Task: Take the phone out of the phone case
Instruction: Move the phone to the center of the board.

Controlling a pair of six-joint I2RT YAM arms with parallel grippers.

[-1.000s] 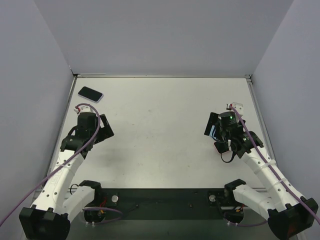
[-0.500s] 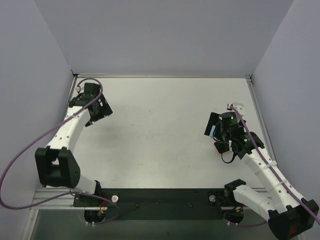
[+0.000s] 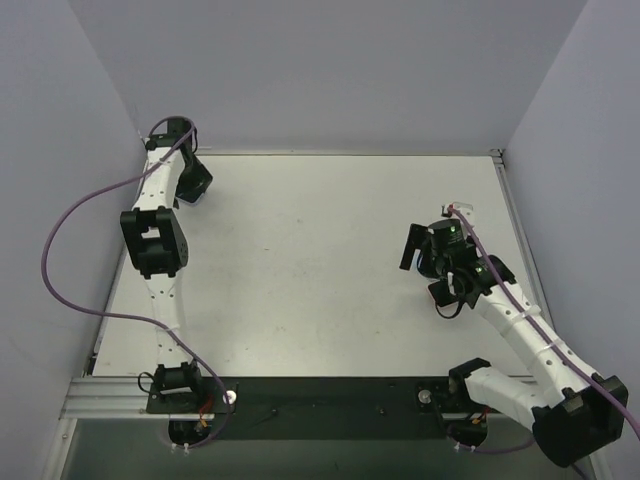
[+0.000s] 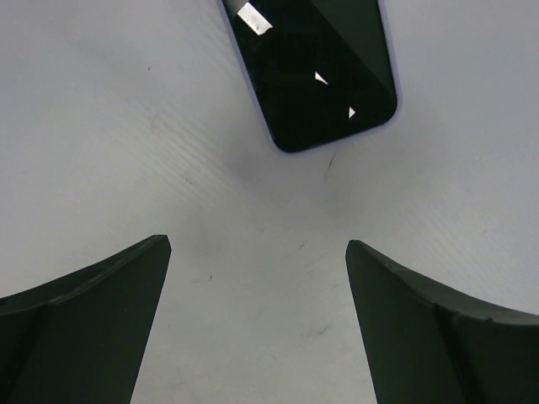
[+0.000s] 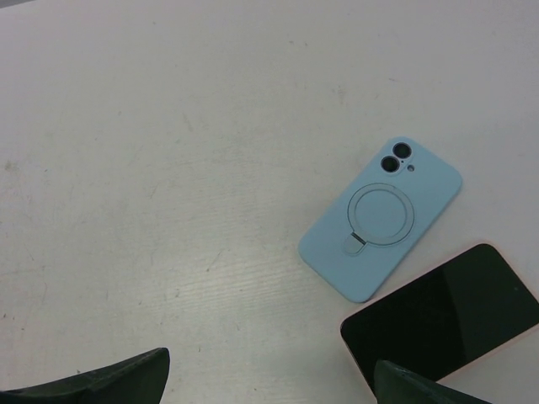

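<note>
At the far left corner of the table [image 3: 320,220], your left arm [image 3: 152,235] now reaches right out. A second ago it sat folded by the left edge, well short of that corner. The left pincer [image 3: 188,182] has come over the spot where a phone lay in plain sight, so the overhead view no longer shows that phone.

The left wrist view does show it. The cased phone [image 4: 324,67] lies flat, dark screen up, edged in pale violet, just beyond the fingertips. The jaws stand wide with only bare table between them, and nothing is held.

This looks like the approach still under way and the grasp not yet begun. The phone is still in its case. You likely need to move forward and down before closing.

Further right, your right arm [image 3: 510,320] has hardly moved, only turning slightly leftward. The right pincer [image 3: 425,250] is also spread wide and empty. Its wrist view shows a light blue case [image 5: 379,219] lying back up with a ring stand. Just beside it is a pink-edged phone [image 5: 442,316], screen up, which seems not to touch the case.
</note>
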